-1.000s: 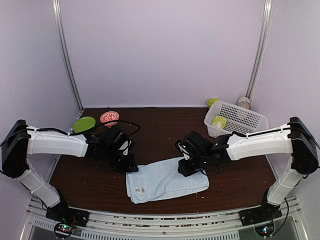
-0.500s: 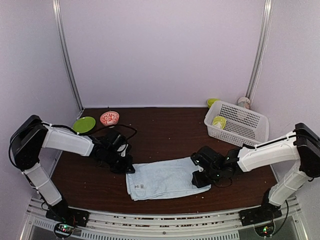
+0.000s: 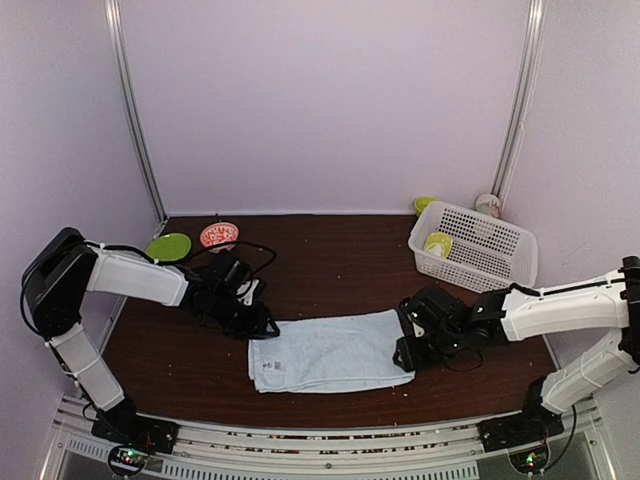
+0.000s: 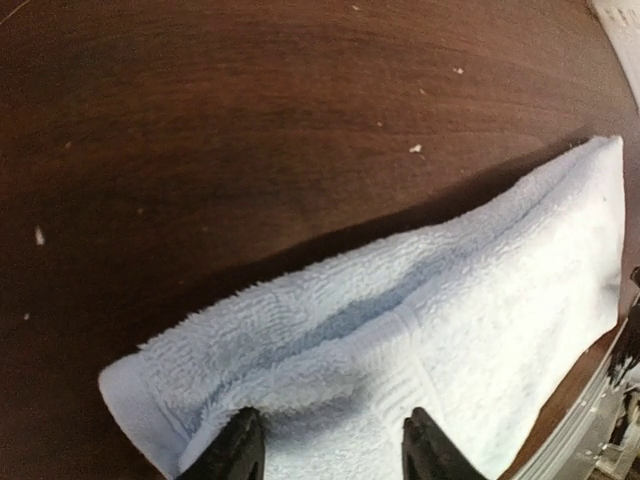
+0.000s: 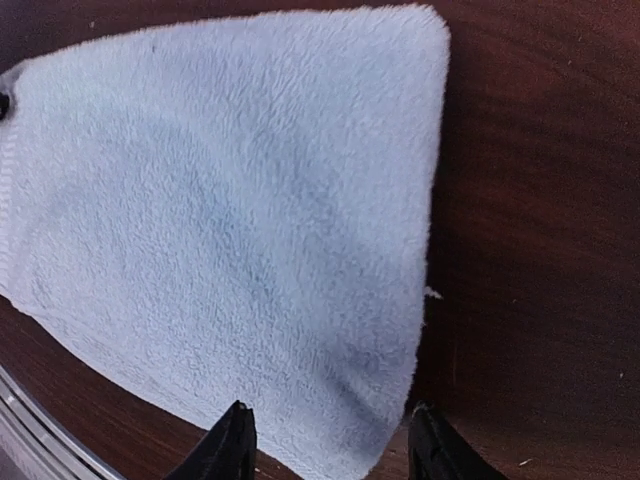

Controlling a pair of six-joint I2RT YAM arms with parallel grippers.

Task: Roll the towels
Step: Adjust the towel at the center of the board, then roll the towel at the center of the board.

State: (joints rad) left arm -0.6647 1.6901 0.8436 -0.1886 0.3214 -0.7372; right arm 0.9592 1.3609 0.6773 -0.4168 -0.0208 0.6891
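Left wrist: left gripper [image 4: 330,447] parted, maybe touching towel [image 4: 480,300].

the top camera sits above and behind the arms [image 3: 135,280], facing the back wall [image 3: 320,100], far enough off to take in the whole table [image 3: 330,250], with both bases at its bottom edge. the left wrist camera hangs close over one end of the towel [image 4: 450,330], looking past its own fingertips [image 4: 235,450] along the cloth. the right wrist camera sits just as near at the other end, its fingertips [image 5: 228,450] at the lower edge. all three views share the pale blue towel and the dark wood beside it.
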